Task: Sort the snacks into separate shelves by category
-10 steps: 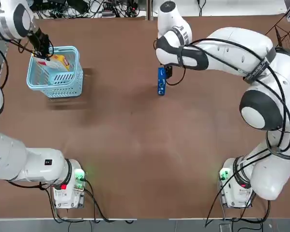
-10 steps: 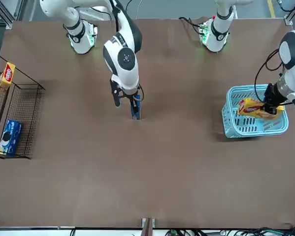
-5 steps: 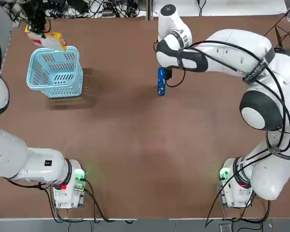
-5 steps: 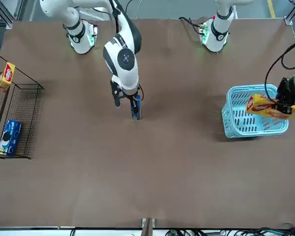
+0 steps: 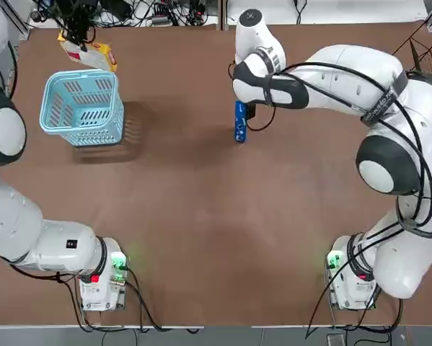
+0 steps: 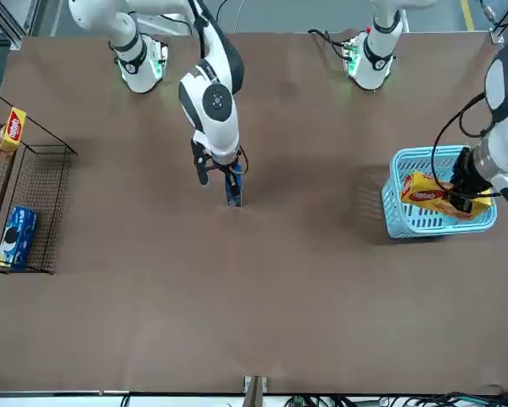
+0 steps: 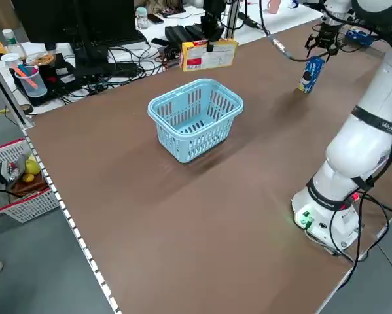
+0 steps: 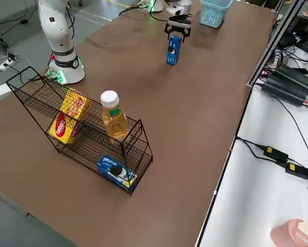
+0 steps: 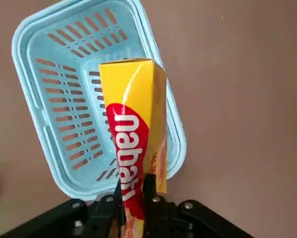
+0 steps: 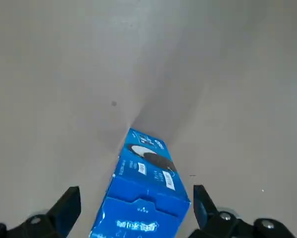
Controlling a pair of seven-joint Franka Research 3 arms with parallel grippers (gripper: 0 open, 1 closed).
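**Kid:** From above, why is the yellow box (image 5: 89,53) up in the air?

**Me:** The left gripper (image 5: 76,34) pinches it tight, near the table's far left corner. A second ago it lay in the blue basket (image 5: 82,107). Now it is out, ready for the shelves.

**Kid:** And from the front?

**Me:** The right gripper (image 6: 220,169) spreads its fingers wide around the blue packet (image 6: 233,188) standing mid-table. It hasn't moved.

**Kid:** From the right side?

**Me:** The wire rack (image 8: 82,128) waits at the table's right edge with snacks inside.

Two yellow boxes (image 7: 209,54) (image 8: 68,122), two blue packets (image 8: 173,50) (image 8: 116,171).
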